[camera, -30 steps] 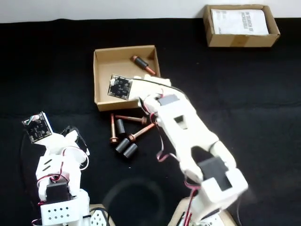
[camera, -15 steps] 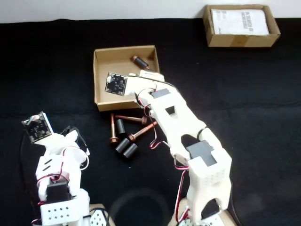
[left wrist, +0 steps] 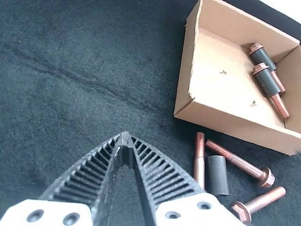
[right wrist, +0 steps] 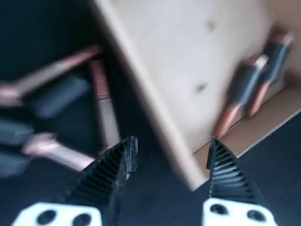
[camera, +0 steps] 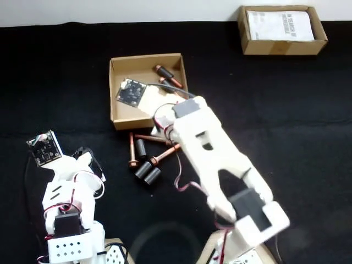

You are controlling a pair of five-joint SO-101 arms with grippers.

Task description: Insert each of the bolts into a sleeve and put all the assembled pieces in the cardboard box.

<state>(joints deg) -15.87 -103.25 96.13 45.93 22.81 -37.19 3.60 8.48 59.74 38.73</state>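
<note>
The open cardboard box [camera: 132,69] holds two assembled pieces [camera: 165,72] [camera: 171,83] in its right corner; the left wrist view has them too [left wrist: 262,57] [left wrist: 268,84]. Three loose bolts [camera: 132,148] [camera: 152,137] [camera: 165,154] and three black sleeves [camera: 141,148] [camera: 144,169] [camera: 153,176] lie just in front of the box. My right arm [camera: 198,132] leans over the box's front right corner. Its gripper [right wrist: 171,148] is open and holds nothing, straddling the box's front wall [right wrist: 155,127]. My left gripper [left wrist: 125,140] is shut and holds nothing, over bare cloth left of the bolts.
A second cardboard box [camera: 280,47] with a printed sheet inside stands at the back right. Black cloth covers the table. The left arm's base [camera: 71,236] sits at the front left. Red and black cables hang from the right arm near the loose parts.
The right arm's gripper has shifted slightly toward the front of the box, and its elbow has swung. A second assembled piece now shows in the box. The left arm has kept still.
</note>
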